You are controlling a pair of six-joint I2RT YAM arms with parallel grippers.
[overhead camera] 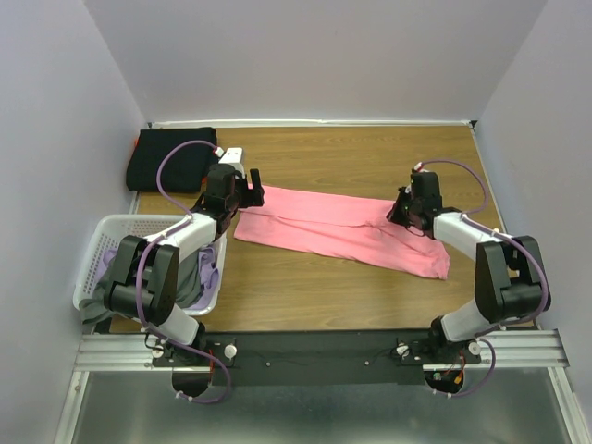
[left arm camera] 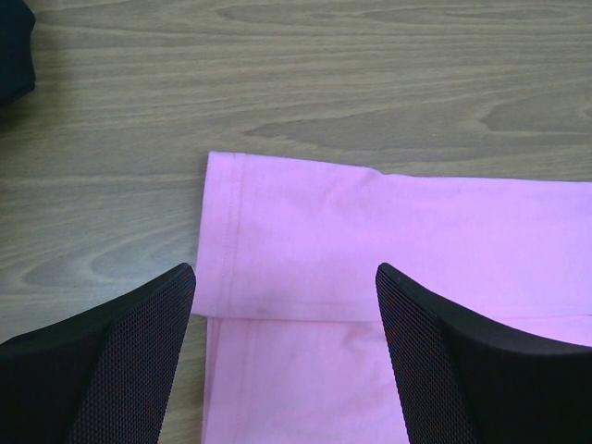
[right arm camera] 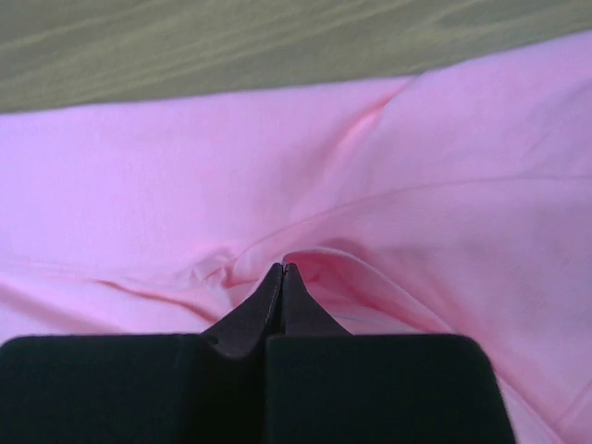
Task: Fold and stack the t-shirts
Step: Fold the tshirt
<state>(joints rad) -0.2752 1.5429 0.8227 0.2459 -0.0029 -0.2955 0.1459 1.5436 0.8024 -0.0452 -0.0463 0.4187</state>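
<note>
While the pink tee [overhead camera: 338, 227] lies folded in a long band across the middle of the wooden table [overhead camera: 370, 153], running from upper left down to lower right, there's an arm at each end of it. Over on the right, the right gripper [right arm camera: 282, 268] has its jaws pressed together, tips meeting w/ a pucker of pink cloth pinched btwn them. Creases fan out from that spot in the wrist view. That's at the tee's right end, by its far edge.

Now the left gripper [left arm camera: 287, 273]: jaws wide apart, hanging over the tee's left end, nothing btwn them. Can't tell if the pads touch the cloth. In its wrist view the fingers [left arm camera: 120, 361] straddle the hemmed edge, one pink layer lying on another, fold line just below the tips.

The black tee [overhead camera: 171, 159] sits as a folded bundle in the table's far left corner, apart from the pink one. The white lattice basket [overhead camera: 88, 268], near left, holds grey cloth [overhead camera: 192, 282] and lavender cloth [overhead camera: 113, 257], partly hidden behind the left arm.
</note>
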